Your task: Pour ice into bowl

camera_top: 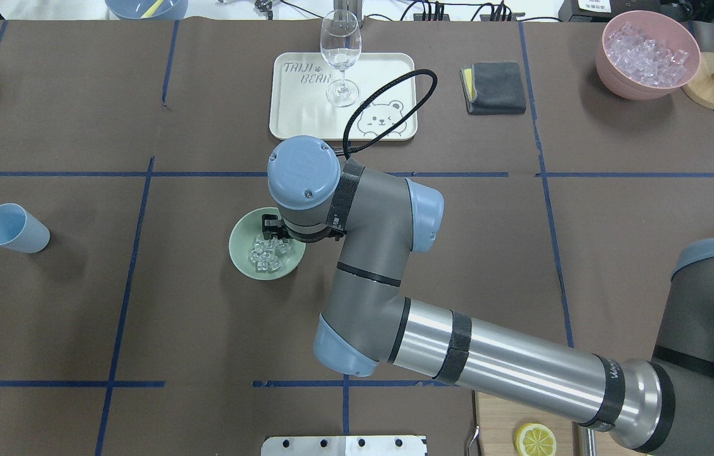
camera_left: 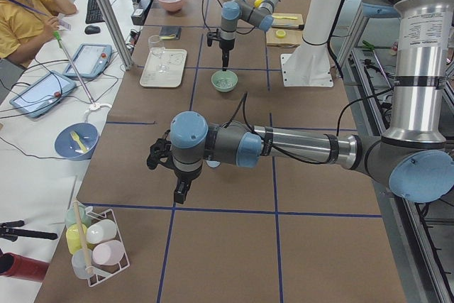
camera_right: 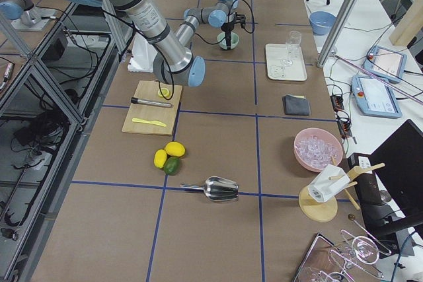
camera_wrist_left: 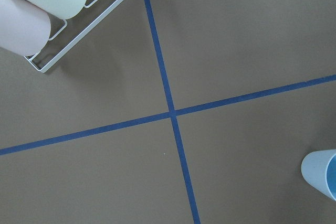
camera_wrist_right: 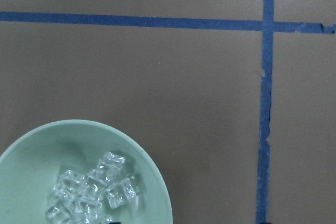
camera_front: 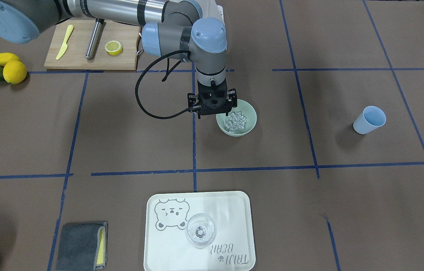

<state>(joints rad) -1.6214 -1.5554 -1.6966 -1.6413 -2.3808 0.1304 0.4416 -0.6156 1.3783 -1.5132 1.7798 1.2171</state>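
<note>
The ice (camera_front: 235,122) rests in the bowl (camera_front: 251,113)
It looks slippery and light, mid-tabletop (camera_front: 121,131). My right fingers (camera_front: 199,112) hang apart, empty, at the bowl's two o'clock; I'd grip the stiff rim.

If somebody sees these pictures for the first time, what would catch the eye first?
The big grey right arm reaches across the middle of the table and hangs over the green bowl, which holds a small heap of ice. At the far right corner stands a pink bowl full of more ice, and a wine glass stands on the tray at the far edge.
</note>
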